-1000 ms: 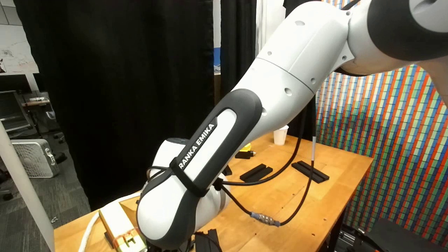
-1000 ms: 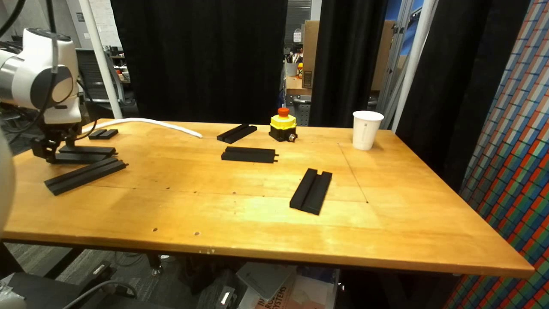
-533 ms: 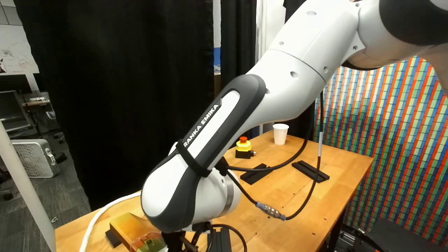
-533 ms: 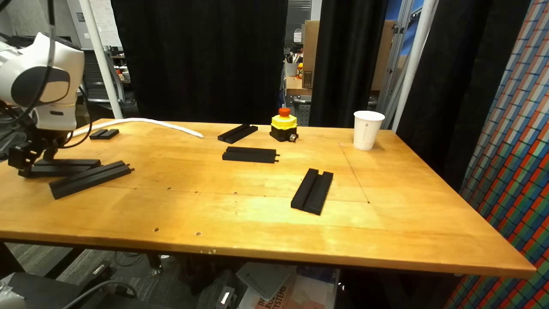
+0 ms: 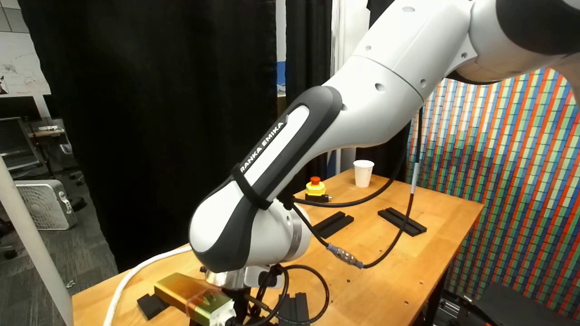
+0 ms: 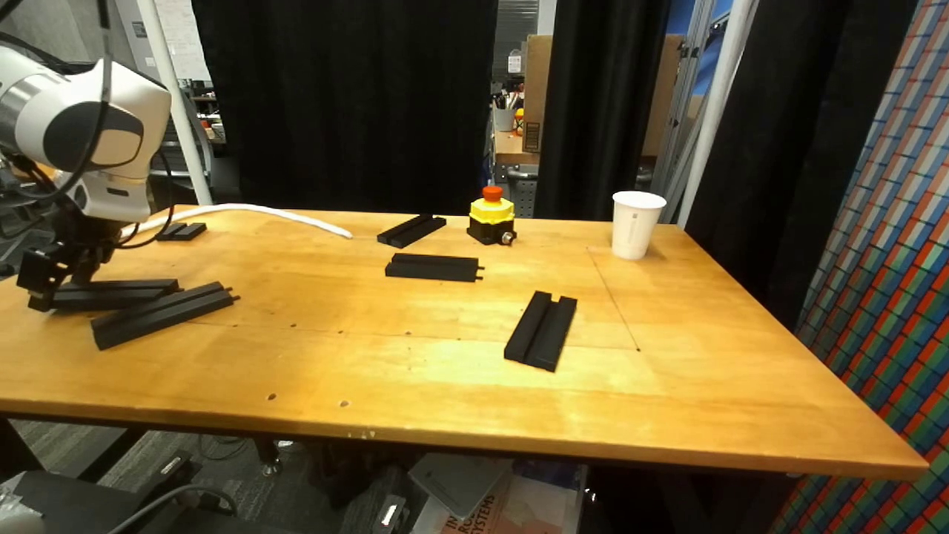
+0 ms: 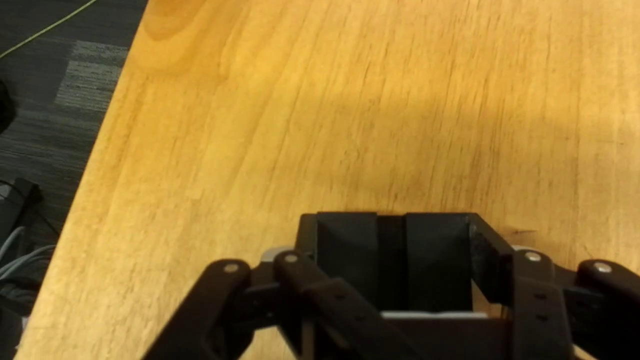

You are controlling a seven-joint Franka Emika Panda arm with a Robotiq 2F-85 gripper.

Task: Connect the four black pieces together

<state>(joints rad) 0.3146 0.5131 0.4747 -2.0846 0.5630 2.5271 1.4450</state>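
My gripper [image 6: 61, 288] is low over the left of the table, its fingers on both long sides of a grooved black piece [image 6: 122, 295]. In the wrist view the gripper [image 7: 392, 250] is closed across that black piece [image 7: 440, 265], whose far end points away from the camera. A neighbouring black piece [image 6: 167, 315] lies at an angle in front of the held one, pegs at its right end; whether they touch I cannot tell. Apart on the table lie further black pieces: one crosswise [image 6: 432, 268], one nearer the front [image 6: 541, 331], one farther back [image 6: 410, 231].
A small black block [image 6: 182, 231] sits at the back left beside a white cable [image 6: 259, 211]. Farther right stand a red button on a yellow base [image 6: 491, 215] and a paper cup [image 6: 636, 225]. The table edge [image 7: 97, 140] runs down the wrist view's left side.
Over the last second my gripper has carried its piece left and towards the front in an exterior view. The neighbouring piece has slid slightly right and nearer. The other pieces stay put.
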